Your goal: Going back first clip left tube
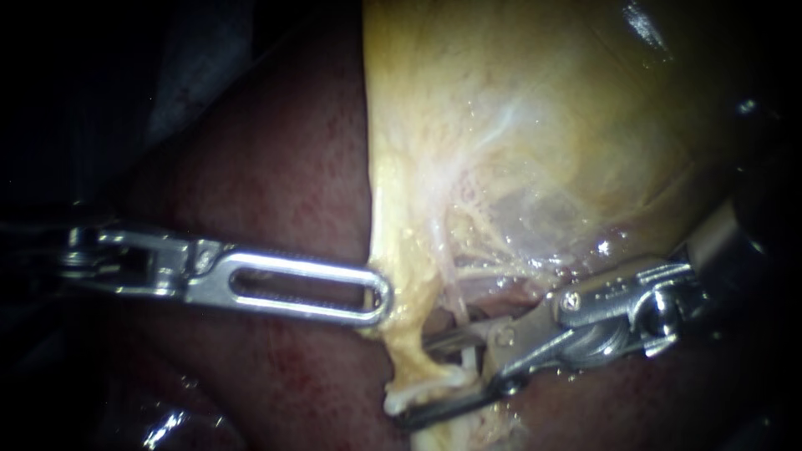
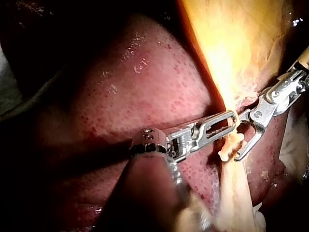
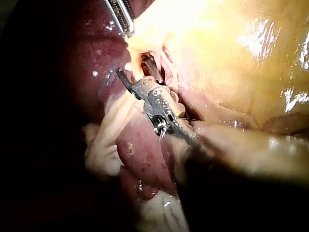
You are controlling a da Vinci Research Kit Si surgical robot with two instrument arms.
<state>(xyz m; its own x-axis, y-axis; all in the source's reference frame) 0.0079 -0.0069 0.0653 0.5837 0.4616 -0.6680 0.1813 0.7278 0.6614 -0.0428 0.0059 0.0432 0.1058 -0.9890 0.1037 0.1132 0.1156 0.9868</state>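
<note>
The yellow gallbladder (image 1: 518,125) lies over the dark red liver (image 1: 276,167). My left instrument (image 1: 380,299) comes in level, its slotted jaws shut on the gallbladder's yellow edge; the left wrist view shows the same hold (image 2: 231,118). My right instrument (image 1: 424,376) reaches in below the gallbladder with its jaws open, one above and one below a pale strand of tissue. A thin pale tube (image 1: 457,301) runs down into the gap just behind the upper jaw. In the right wrist view the open jaws (image 3: 134,70) stand at a dark opening under the yellow tissue. A white clip shows across the left tube, by the tip of the lower jaw.
Pale fatty strands (image 3: 104,145) hang below the right instrument's jaws over the liver. In the right wrist view, my left instrument (image 3: 120,17) sits just ahead of the right one's jaws. A wet glint (image 1: 167,426) shows on the liver in dark surroundings.
</note>
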